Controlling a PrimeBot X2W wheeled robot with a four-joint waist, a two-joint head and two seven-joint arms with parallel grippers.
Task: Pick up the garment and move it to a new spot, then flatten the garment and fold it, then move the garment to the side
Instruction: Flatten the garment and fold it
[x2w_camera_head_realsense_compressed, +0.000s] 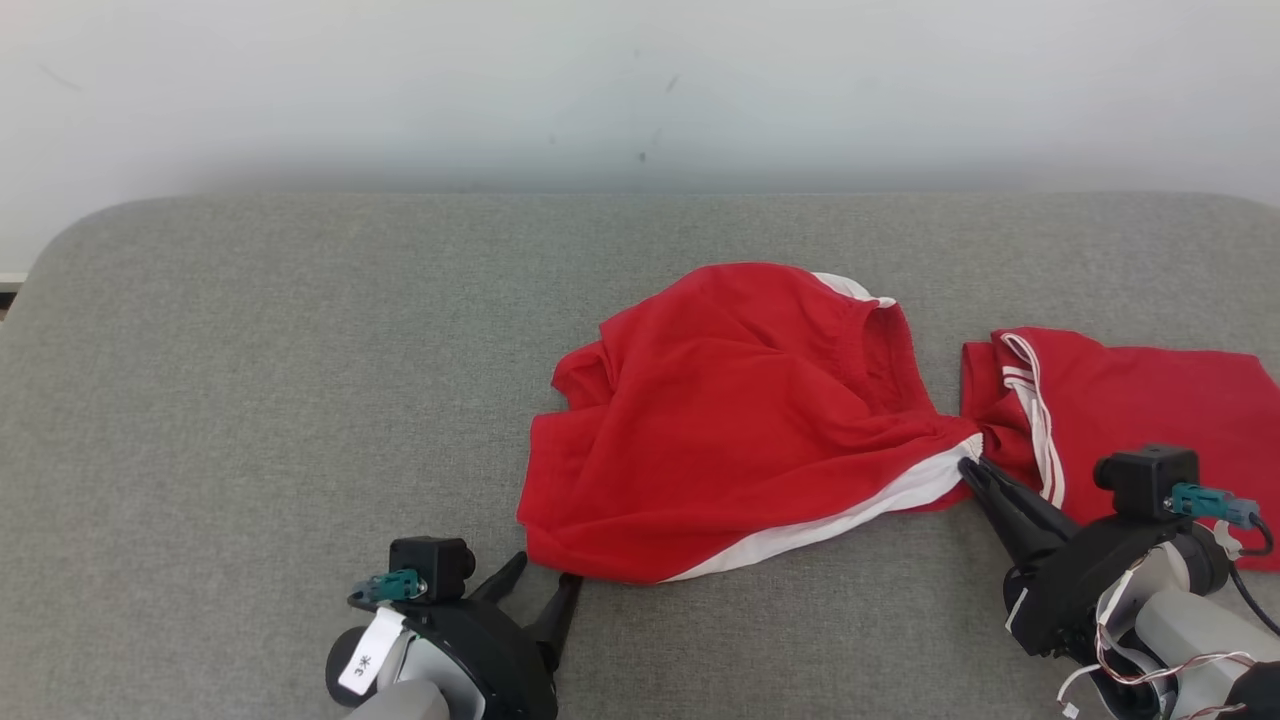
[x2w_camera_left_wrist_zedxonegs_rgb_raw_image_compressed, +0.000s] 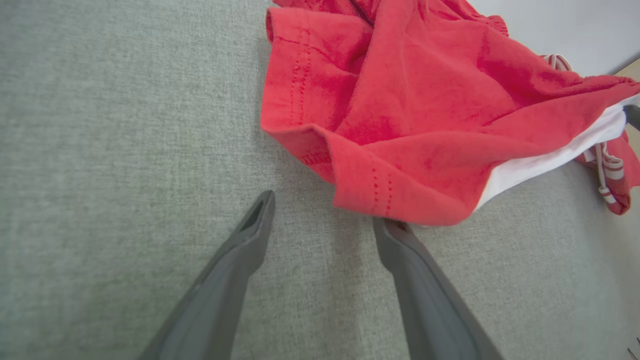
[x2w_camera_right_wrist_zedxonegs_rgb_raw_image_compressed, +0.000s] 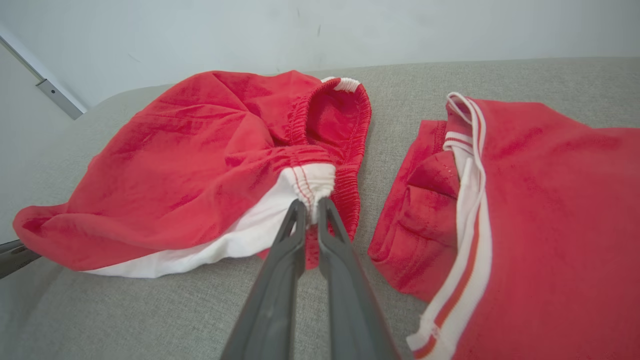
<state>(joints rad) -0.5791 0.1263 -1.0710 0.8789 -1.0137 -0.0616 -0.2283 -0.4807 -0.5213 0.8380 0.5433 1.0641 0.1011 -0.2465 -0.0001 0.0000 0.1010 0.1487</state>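
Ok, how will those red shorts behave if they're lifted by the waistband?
Probably floppy: the shorts lie in soft rumpled folds, so they would likely hang limp from the right gripper, pinched on the waistband. Likely light, being thin cloth. Pushed, they'd probably bunch on the grey cushion rather than slide.

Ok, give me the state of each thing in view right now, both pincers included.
red shorts: crumpled in a heap, not yet flattened, lying on the surface.
second red garment: lying fairly flat beside the shorts, striped trim on top.
left pincer: open, holding nothing, tips at the shorts' near hem.
right pincer: shut on the shorts' white waistband end.
grey padded surface: carries both garments.
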